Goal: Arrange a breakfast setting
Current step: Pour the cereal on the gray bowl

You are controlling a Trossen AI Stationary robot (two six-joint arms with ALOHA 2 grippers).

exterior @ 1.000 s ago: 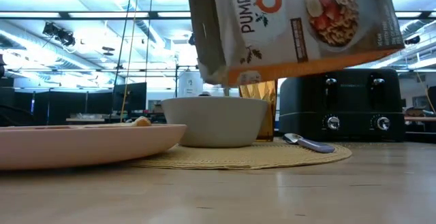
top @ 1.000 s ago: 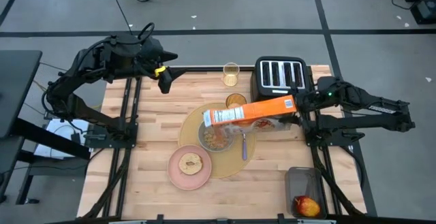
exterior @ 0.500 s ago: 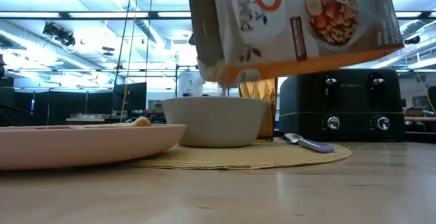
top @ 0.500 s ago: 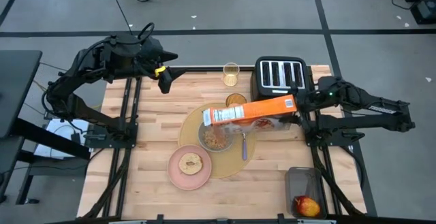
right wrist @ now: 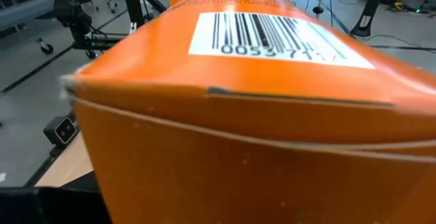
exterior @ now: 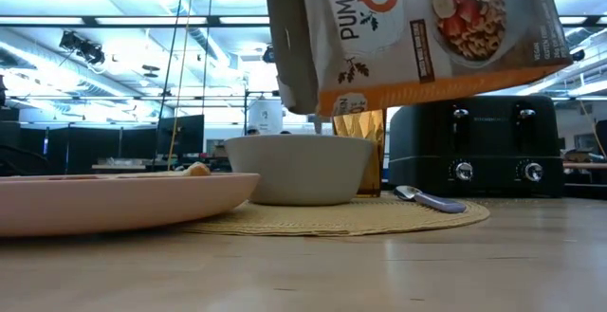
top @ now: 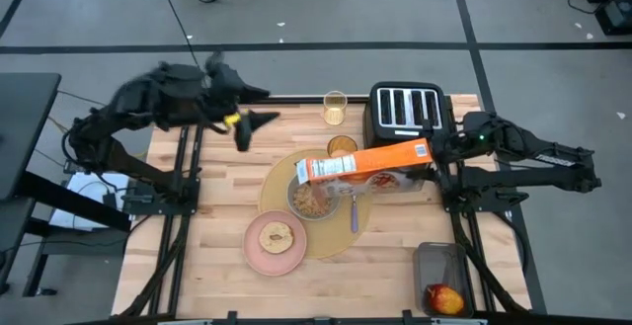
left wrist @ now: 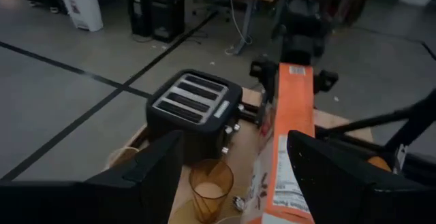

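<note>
Both arms differ from a second ago: the left tool [top: 247, 127] has swung out from the tabletop's [top: 212, 197] back-left corner toward the middle, and the orange cereal box [top: 365, 161] has tipped back slightly, its open end lifting in the low view.

The right tool [top: 432, 157] pinches the closed end of the box, which lies nearly level above the setting with its mouth over the grey bowl [top: 314, 199]. The bowl already holds cereal and sits at the centre of the round tan placemat [top: 336, 241]. From the right tool, the bowl lies toward 8 o'clock in the high view, well apart, spanned by the box's length.

I judge the pour to be nearly finished. To do it well, the box should be righted slowly with its mouth kept over the bowl until no flakes fall, then lifted clear of the amber tumbler [top: 342, 147] at the bowl's 1 o'clock and the black toaster [top: 407, 110] behind it.

The left tool's fingers stand spread in its wrist view and hold nothing; it hovers at about 10 o'clock from the bowl, apart from it.

The purple-handled spoon [top: 354, 212] lies just beside the bowl at 3 o'clock. The pink plate [top: 253, 251] with the bagel half [top: 276, 236] sits at 7 o'clock, overlapping the mat's edge. The red apple [top: 443, 297] rests in a dark tray [top: 433, 258] at the front-right corner.
</note>
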